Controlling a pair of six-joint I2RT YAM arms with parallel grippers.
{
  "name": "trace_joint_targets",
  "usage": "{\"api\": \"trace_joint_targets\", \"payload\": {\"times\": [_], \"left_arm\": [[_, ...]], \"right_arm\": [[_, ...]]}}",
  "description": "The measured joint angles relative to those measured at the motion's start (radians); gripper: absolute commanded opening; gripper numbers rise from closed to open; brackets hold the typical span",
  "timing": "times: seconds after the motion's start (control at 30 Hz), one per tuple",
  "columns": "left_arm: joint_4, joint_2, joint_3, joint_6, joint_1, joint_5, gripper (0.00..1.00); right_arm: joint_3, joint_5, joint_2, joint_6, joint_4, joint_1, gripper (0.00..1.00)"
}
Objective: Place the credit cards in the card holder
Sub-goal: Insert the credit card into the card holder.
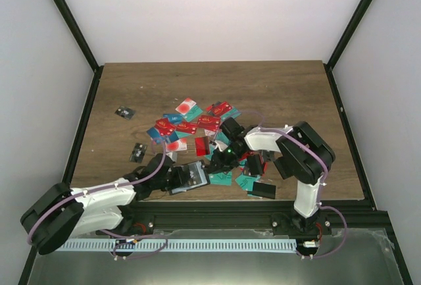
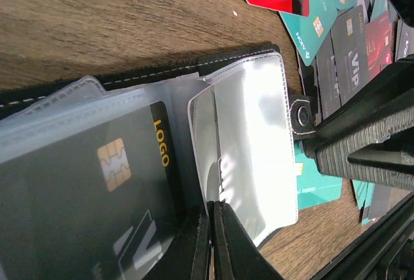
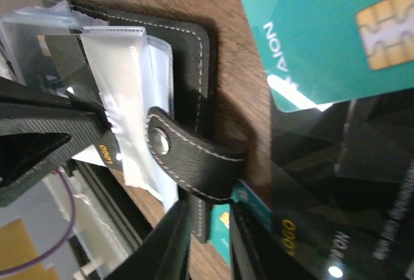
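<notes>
While the left end effector [image 2: 213,241] pinches the card holder's [image 2: 252,131] sleeve, the right end effector [image 3: 210,238] straddles its clasp tab [image 3: 187,157], slightly apart.

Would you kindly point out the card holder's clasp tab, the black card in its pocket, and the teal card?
Clasp tab [image 3: 187,157]: right wrist view, on the strap beside its snap.
Black card [image 2: 97,189]: left wrist view, on its face below the chip.
Teal card [image 3: 323,47]: right wrist view, on its face.

This looks like a robot test lab, because a brown wood surface [image 1: 131,94] sits inside plain white walls [image 1: 197,8] with a black frame [image 1: 69,15], and two robot arms [image 1: 99,203] are bolted to a metal rail [image 1: 197,244] at its near edge.
</notes>
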Motion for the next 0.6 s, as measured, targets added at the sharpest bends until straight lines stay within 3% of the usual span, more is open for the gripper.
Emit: {"api": "trace_joint_targets", "payload": {"times": [0.17, 0.6], "left_arm": [[0.002, 0.019, 0.010, 0.007, 0.001, 0.004, 0.04], [-0.006, 0.076, 0.053, 0.031, 0.002, 0.026, 0.04]], "right_arm": [[-0.001, 0.034, -0.005, -0.014, -0.015, -0.008, 0.08], [-0.016, 0.030, -0.005, 0.019, 0.016, 0.010, 0.07]]}}
